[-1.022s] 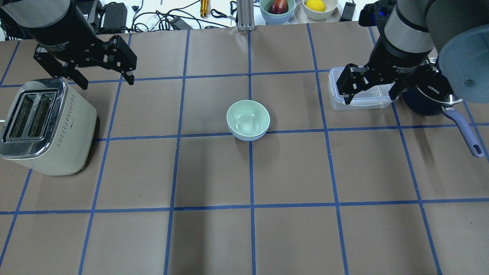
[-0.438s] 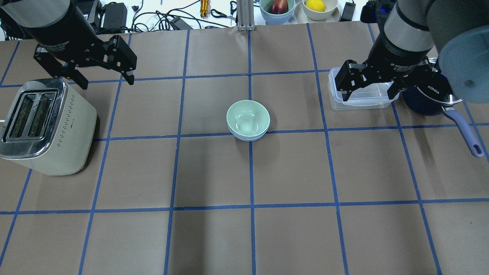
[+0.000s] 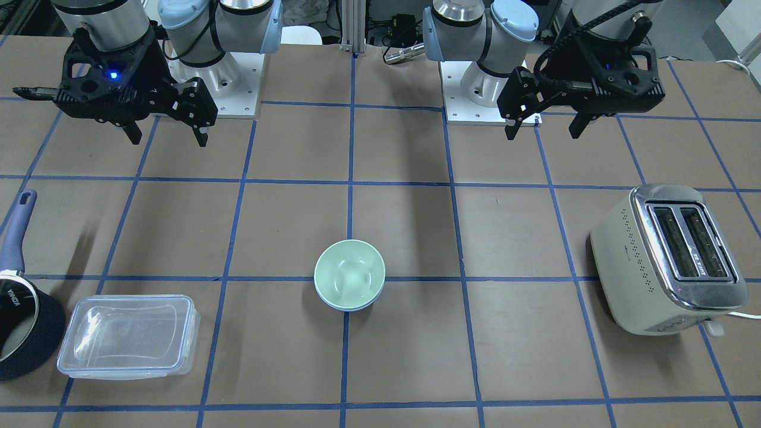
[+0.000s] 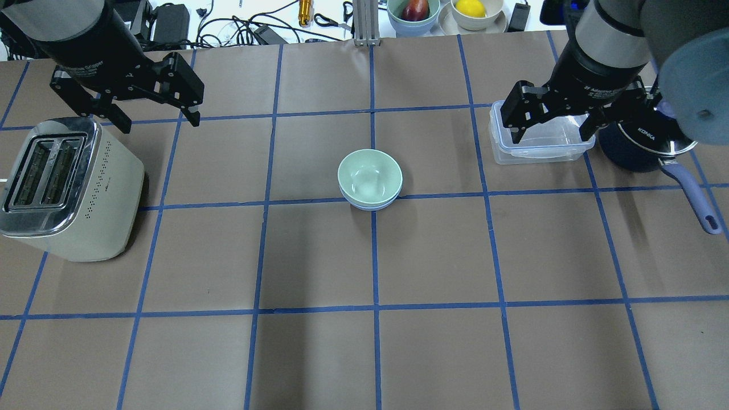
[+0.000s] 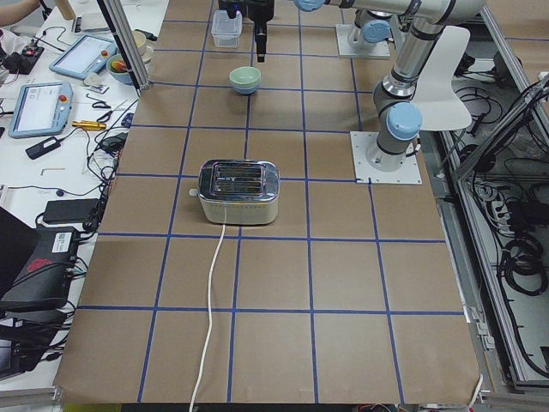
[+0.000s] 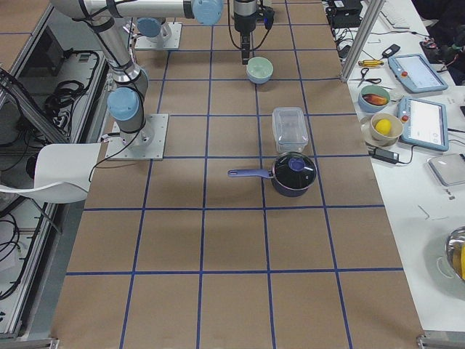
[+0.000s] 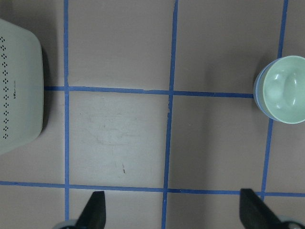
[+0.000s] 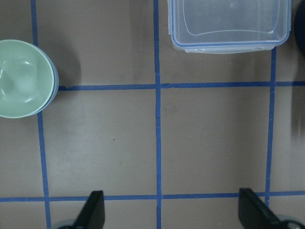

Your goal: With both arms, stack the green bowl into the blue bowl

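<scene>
The green bowl (image 4: 369, 179) sits nested inside the blue bowl (image 4: 370, 207) at the table's middle; only a thin blue rim shows under it. The stack also shows in the front view, green bowl (image 3: 349, 273) over blue bowl (image 3: 351, 308). My left gripper (image 4: 159, 122) is open and empty, hovering far to the bowls' left, beside the toaster. My right gripper (image 4: 551, 136) is open and empty, hovering over bare table far to their right. The left wrist view has the green bowl (image 7: 284, 89) at its right edge; the right wrist view has it (image 8: 21, 78) at its left edge.
A cream toaster (image 4: 62, 188) stands at the left. A clear lidded container (image 4: 538, 149) and a dark blue saucepan (image 4: 632, 154) with a long handle stand at the right. Bowls with fruit (image 4: 414, 14) and cables lie beyond the far edge.
My right gripper has drifted toward the table's far side, still open. The left gripper and the stacked bowls have not moved.
</scene>
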Controlling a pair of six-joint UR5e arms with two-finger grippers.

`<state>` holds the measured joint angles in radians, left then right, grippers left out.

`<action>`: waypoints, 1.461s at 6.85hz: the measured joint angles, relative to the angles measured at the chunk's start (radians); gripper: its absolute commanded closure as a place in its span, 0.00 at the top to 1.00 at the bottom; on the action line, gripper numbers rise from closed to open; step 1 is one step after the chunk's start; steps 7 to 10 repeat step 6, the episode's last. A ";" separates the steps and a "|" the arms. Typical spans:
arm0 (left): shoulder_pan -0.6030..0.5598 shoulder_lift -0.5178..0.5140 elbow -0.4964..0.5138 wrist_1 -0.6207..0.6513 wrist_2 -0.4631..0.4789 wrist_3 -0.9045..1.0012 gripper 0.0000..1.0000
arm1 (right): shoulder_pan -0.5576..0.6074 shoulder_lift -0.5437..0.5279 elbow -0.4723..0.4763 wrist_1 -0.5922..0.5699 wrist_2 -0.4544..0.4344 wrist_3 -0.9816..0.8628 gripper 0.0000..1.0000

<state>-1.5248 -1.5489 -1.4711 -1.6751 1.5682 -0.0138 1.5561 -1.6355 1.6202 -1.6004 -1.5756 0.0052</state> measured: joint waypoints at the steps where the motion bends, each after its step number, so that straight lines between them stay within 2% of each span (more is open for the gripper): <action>1: 0.000 0.000 0.000 0.000 0.000 0.000 1.00 | 0.000 0.020 -0.033 0.028 0.000 0.007 1.00; 3: 0.000 0.000 0.000 0.000 0.000 0.000 1.00 | 0.001 0.046 -0.065 0.047 0.001 0.014 1.00; 10: 0.000 -0.001 -0.001 0.000 0.000 0.000 1.00 | 0.001 0.051 -0.072 0.048 0.002 0.013 1.00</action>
